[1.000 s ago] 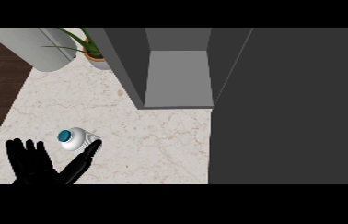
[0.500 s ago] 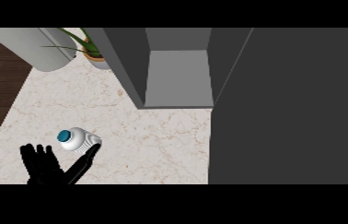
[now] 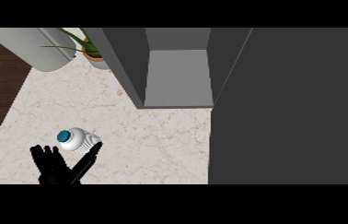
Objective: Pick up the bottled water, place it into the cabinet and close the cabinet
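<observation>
left hand (image 3: 58,173): fingers spread open, holding nothing | bottle (image 3: 76,141): upright between fingers and thumb, just beside thumb tip | cabinet (image 3: 178,80): open, well beyond fingertips | risk: thumb closing off-centre may topple bottle

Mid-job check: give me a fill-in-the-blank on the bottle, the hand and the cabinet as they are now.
The bottled water sits on the ____, not in the cabinet. The left hand is ____, fingers straight beside the bottled water. The cabinet's door stands ____. The potted plant is at the cabinet's ____ in the view.
Missing words: counter; open; open; left.
</observation>
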